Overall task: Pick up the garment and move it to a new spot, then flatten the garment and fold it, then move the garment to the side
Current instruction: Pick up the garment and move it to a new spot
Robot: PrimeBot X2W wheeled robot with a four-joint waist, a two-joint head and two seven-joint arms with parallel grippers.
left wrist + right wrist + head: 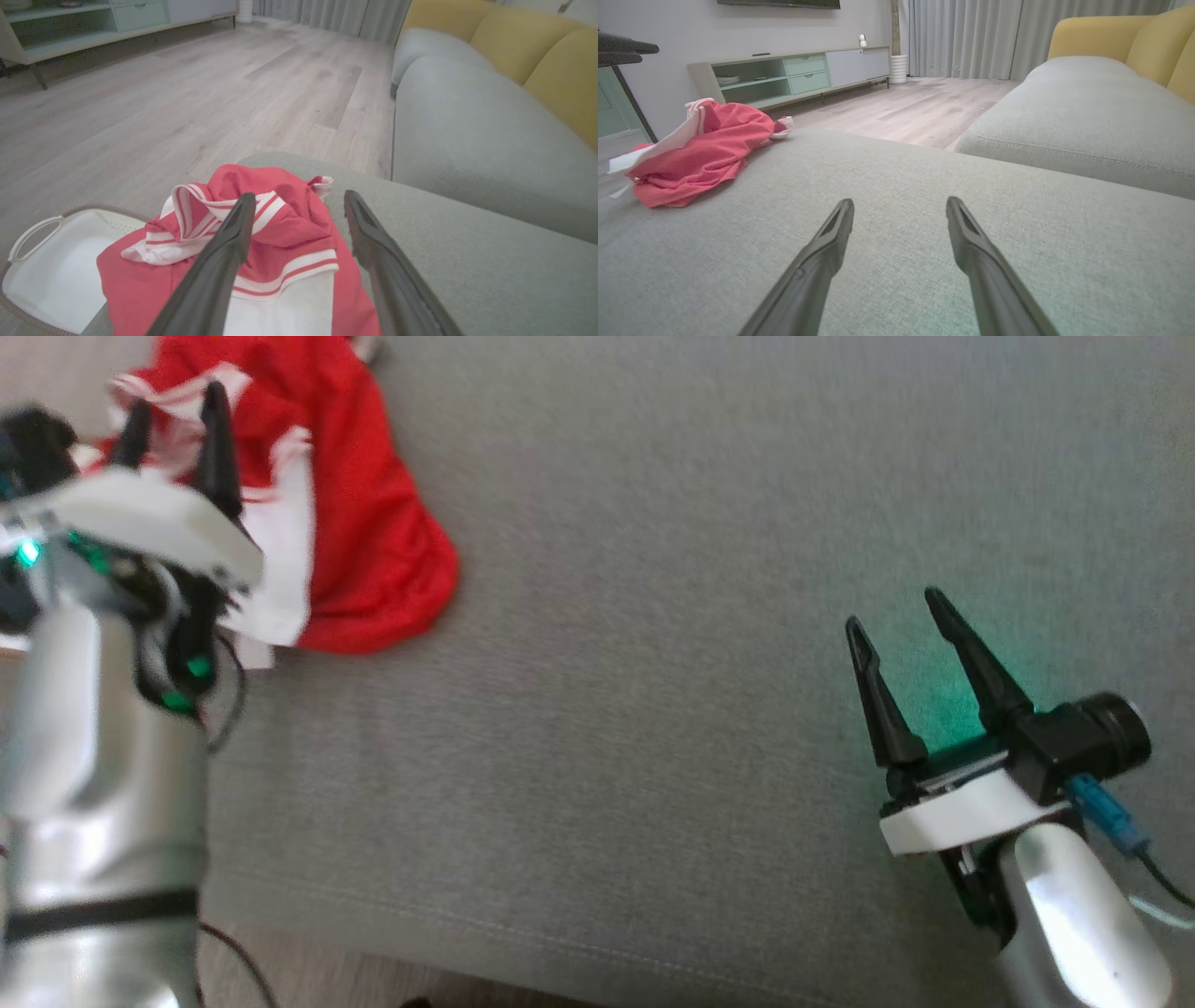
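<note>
The left gripper (177, 397) has its jaws spread, and the crumpled garment (285, 224) lies straight ahead of their tips on the grey cushion (653, 709), with nothing between. A white basket (51, 275) with a looped handle sits lower, left of those jaws. The right gripper (900, 200), jaws also spread, hangs over bare woven upholstery, with the garment well to its left. The cloth is thin and red with white striped trim.

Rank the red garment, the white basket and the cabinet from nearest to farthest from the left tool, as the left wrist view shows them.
1. The red garment: directly before the open left tool, on the grey cushion.
2. The white basket: lower left, down beside the cushion.
3. The cabinet: far upper left, across the wooden floor.
</note>
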